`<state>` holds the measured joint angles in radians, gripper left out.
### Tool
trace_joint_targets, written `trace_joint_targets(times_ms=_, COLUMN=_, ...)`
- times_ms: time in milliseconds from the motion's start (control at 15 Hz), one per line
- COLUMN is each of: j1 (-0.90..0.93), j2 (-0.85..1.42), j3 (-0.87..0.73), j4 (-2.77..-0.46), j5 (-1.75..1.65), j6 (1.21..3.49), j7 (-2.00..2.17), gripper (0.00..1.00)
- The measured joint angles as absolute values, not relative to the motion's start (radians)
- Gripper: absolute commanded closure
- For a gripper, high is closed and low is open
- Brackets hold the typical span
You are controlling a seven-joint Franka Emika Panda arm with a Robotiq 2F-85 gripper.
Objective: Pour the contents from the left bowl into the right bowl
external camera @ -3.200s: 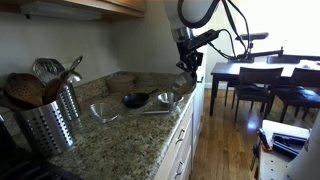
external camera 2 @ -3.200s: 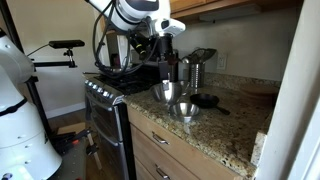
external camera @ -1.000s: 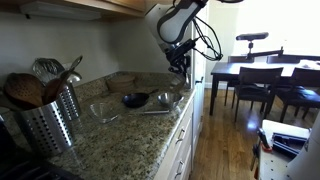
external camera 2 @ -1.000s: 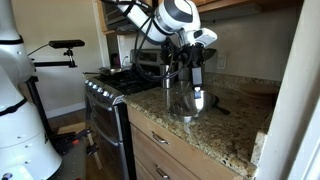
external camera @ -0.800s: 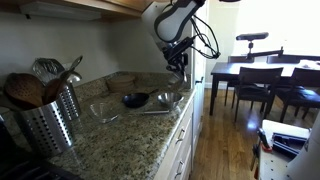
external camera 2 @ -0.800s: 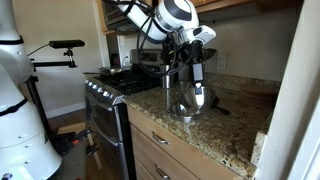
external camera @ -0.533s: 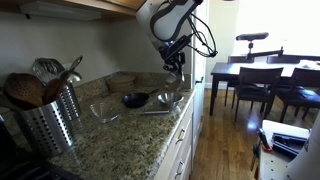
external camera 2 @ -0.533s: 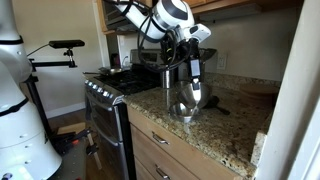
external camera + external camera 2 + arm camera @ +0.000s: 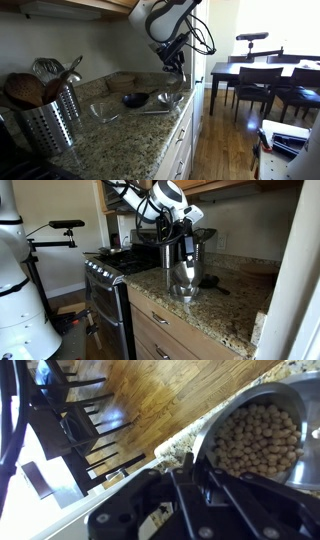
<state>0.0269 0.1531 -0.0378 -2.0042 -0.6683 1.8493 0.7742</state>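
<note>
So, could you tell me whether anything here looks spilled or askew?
Only the wide steel bowl is askew: the gripper pinches its rim and holds it tilted, with the tan pellets inside. I see no spill.

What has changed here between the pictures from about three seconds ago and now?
The gripper, already shut on the rim of the wide steel bowl, has carried it toward the smaller silvery bowl. The tan-brown contents are in the held bowl. The black frying pan, glass bowl and utensil holder stayed put.
</note>
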Motion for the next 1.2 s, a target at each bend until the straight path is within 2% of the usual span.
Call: trace_joint_targets(times_ms=1200, j1=0.053, j2=0.17, j3=0.0, j4=-2.007, j5=-0.764, j6=1.697, j7=0.774, gripper=0.92)
